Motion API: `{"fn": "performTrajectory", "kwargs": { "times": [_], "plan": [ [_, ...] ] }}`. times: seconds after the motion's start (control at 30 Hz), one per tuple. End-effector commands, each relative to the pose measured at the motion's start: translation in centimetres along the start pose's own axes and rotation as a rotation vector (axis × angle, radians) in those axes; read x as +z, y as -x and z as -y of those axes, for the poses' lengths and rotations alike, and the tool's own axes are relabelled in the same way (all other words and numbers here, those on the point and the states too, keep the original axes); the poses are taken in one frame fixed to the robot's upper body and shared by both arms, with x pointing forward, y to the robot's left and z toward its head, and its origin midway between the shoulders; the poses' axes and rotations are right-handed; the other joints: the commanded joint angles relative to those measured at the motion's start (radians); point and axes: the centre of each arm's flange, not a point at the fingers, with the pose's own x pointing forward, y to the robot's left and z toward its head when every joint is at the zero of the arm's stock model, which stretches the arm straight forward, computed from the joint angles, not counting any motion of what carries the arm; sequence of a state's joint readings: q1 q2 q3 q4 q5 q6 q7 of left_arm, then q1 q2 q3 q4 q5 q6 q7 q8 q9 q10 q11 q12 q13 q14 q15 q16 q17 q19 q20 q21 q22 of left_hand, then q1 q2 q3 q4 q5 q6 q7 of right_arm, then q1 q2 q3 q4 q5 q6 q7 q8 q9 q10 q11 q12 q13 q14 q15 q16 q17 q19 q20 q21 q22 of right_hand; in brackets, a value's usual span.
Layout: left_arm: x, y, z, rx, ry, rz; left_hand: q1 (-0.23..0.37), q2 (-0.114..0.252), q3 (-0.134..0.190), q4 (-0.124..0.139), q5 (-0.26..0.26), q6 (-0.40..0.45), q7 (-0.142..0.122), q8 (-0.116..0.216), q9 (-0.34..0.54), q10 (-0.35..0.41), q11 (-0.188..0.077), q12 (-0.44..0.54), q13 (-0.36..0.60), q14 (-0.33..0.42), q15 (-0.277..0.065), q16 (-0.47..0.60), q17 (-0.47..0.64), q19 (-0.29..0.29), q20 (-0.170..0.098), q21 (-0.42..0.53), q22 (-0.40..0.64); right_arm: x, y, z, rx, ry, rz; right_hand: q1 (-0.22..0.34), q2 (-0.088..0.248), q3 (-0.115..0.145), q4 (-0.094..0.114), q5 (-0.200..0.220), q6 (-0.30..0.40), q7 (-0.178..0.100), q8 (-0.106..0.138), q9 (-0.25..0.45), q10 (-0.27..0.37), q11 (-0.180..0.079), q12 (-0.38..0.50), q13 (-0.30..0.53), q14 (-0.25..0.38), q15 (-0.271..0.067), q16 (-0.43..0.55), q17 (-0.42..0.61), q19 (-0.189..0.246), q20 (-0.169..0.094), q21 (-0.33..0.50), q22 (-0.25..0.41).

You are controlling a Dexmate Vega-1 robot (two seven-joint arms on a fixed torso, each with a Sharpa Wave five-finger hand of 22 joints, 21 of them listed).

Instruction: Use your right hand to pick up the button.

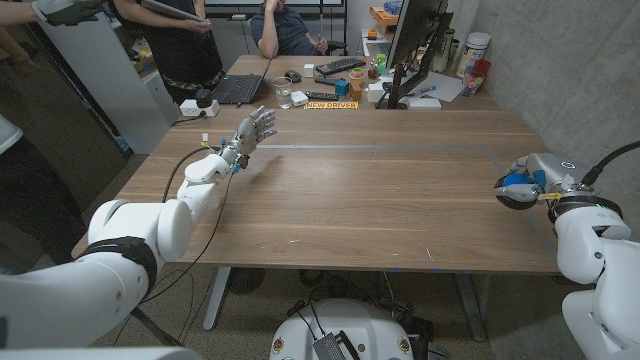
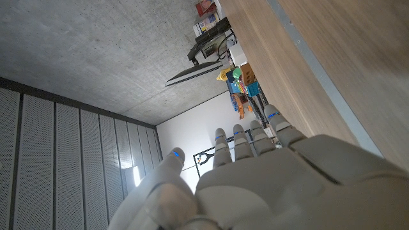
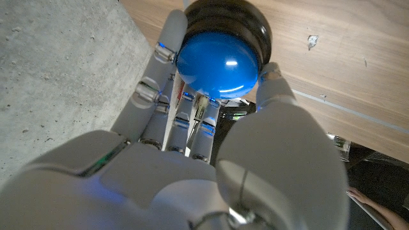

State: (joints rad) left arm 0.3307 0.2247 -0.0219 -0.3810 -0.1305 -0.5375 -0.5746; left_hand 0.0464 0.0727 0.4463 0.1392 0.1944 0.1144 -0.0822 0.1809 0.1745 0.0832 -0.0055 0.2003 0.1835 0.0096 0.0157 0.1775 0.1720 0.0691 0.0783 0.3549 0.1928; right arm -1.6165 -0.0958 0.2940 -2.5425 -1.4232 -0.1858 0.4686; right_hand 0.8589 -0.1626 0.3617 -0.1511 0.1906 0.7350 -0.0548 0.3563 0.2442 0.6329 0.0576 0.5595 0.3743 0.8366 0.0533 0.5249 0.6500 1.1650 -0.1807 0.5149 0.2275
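Button [image 3: 217, 61], blue dome on black base, gripped between fingers [image 3: 150, 96] and thumb of right hand [image 1: 530, 178] at right edge of frame, over wooden table [image 1: 380, 200]; left hand [image 1: 250, 130] upper left, fingers spread, holding nothing.

Wore smooth, rounded white shells along the left arm [image 1: 150, 228] and the right arm [image 1: 590, 245]. Carried a black band [image 1: 128, 255] around the left arm's thick segment, and a thin black cable [image 1: 178, 170] looping beside its forearm. Trailed a second black cable [image 1: 612, 160] off the right wrist. Ended in a pale grey left hand [image 1: 252, 128] with segmented fingers [image 2: 238, 144] dotted by small blue marks. Showed the same grey, blue-lit build on the right hand [image 3: 192, 166].
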Motion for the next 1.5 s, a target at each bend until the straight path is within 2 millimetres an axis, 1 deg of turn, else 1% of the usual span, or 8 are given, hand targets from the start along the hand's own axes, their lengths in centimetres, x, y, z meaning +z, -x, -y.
{"fn": "performTrajectory", "kwargs": {
  "times": [0.03,0.13,0.37,0.67,0.7,0.77,1.07,1.5],
  "plan": [
    [0.0,0.2,-0.1,-0.001,-0.001,0.007,-0.011,0.004,-0.001,-0.001,0.007,0.010,0.001,0.006,0.004,0.002,-0.001,0.004,0.004,-0.005,0.002,0.005,0.004,0.000,0.010,-0.002,0.002,0.3,0.7,2.4,-0.079,0.001,0.022,0.339,0.328,-0.001,0.007,-0.004,0.070,0.061,0.006,0.002,0.012,0.001,0.008,0.008,0.169,-0.275,-0.003,0.006,-0.037,-0.035,0.012,0.001],
    [0.0,0.2,-0.1,-0.001,-0.002,0.007,-0.011,0.004,-0.001,-0.001,0.007,0.011,0.001,0.006,0.004,0.001,-0.001,0.004,0.004,-0.005,0.001,0.005,0.004,0.002,0.009,-0.001,0.002,0.3,0.8,2.8,-0.099,-0.009,0.033,0.339,0.326,-0.002,0.008,-0.004,0.071,0.062,0.005,0.003,0.015,0.004,0.011,0.010,0.172,-0.276,-0.007,0.009,-0.038,-0.035,0.017,0.001],
    [0.0,0.3,-0.2,-0.001,-0.003,0.009,-0.011,0.004,-0.002,-0.001,0.008,0.011,0.001,0.006,0.004,0.001,-0.002,0.004,0.004,-0.005,0.001,0.005,0.004,0.001,0.010,-0.003,0.002,0.3,0.9,3.4,-0.109,-0.023,0.039,0.340,0.327,-0.003,0.011,-0.004,0.080,0.068,0.007,0.004,0.024,0.000,0.017,0.014,0.177,-0.276,-0.013,0.015,-0.038,-0.035,0.024,0.001],
    [-0.1,0.3,-0.3,0.004,-0.001,0.005,-0.011,0.004,-0.002,-0.001,0.008,0.012,0.000,0.006,0.004,0.001,-0.001,0.004,0.004,-0.005,0.002,0.005,0.003,0.002,0.010,-0.003,0.002,0.4,1.1,4.3,-0.147,-0.022,0.050,0.337,0.326,-0.006,0.017,-0.005,0.086,0.072,0.007,0.005,0.034,0.001,0.025,0.018,0.186,-0.274,-0.021,0.022,-0.037,-0.035,0.035,0.001],
    [-0.1,0.3,-0.3,0.004,0.001,0.003,-0.011,0.004,-0.002,0.000,0.008,0.013,0.001,0.006,0.004,0.002,-0.001,0.004,0.004,-0.005,0.002,0.005,0.003,0.003,0.009,-0.003,0.002,0.4,1.1,4.3,-0.146,-0.021,0.049,0.338,0.326,-0.006,0.017,-0.005,0.087,0.073,0.007,0.005,0.035,0.005,0.025,0.019,0.187,-0.275,-0.021,0.023,-0.037,-0.035,0.036,0.001],
    [-0.2,0.3,-0.3,0.006,0.003,0.000,-0.011,0.004,-0.002,0.000,0.008,0.012,0.002,0.006,0.004,0.002,-0.002,0.004,0.004,-0.005,0.002,0.005,0.003,0.003,0.009,-0.004,0.002,0.4,1.1,4.5,-0.150,-0.023,0.050,0.338,0.327,-0.006,0.018,-0.005,0.089,0.074,0.007,0.005,0.038,0.001,0.028,0.021,0.191,-0.275,-0.023,0.026,-0.038,-0.035,0.039,0.001],
    [-0.1,0.4,-0.4,0.009,0.002,0.004,-0.011,0.005,-0.003,0.000,0.008,0.012,0.002,0.006,0.004,0.002,-0.002,0.004,0.004,-0.005,0.002,0.005,0.003,0.003,0.011,-0.005,0.002,0.5,1.2,4.8,-0.157,-0.028,0.054,0.341,0.329,-0.005,0.019,-0.005,0.101,0.081,0.009,0.006,0.048,0.002,0.035,0.025,0.201,-0.275,-0.028,0.034,-0.037,-0.035,0.049,0.001],
    [-0.1,0.6,-0.6,0.012,0.001,0.004,-0.011,0.006,-0.003,0.000,0.009,0.013,0.002,0.006,0.004,0.001,-0.003,0.004,0.004,-0.005,0.002,0.005,0.003,0.004,0.011,-0.006,0.002,0.5,1.1,4.7,-0.161,-0.032,0.063,0.345,0.332,-0.003,0.021,-0.005,0.104,0.084,0.008,0.007,0.049,0.003,0.039,0.031,0.211,-0.275,-0.036,0.043,-0.037,-0.036,0.061,0.001]
  ]
}}
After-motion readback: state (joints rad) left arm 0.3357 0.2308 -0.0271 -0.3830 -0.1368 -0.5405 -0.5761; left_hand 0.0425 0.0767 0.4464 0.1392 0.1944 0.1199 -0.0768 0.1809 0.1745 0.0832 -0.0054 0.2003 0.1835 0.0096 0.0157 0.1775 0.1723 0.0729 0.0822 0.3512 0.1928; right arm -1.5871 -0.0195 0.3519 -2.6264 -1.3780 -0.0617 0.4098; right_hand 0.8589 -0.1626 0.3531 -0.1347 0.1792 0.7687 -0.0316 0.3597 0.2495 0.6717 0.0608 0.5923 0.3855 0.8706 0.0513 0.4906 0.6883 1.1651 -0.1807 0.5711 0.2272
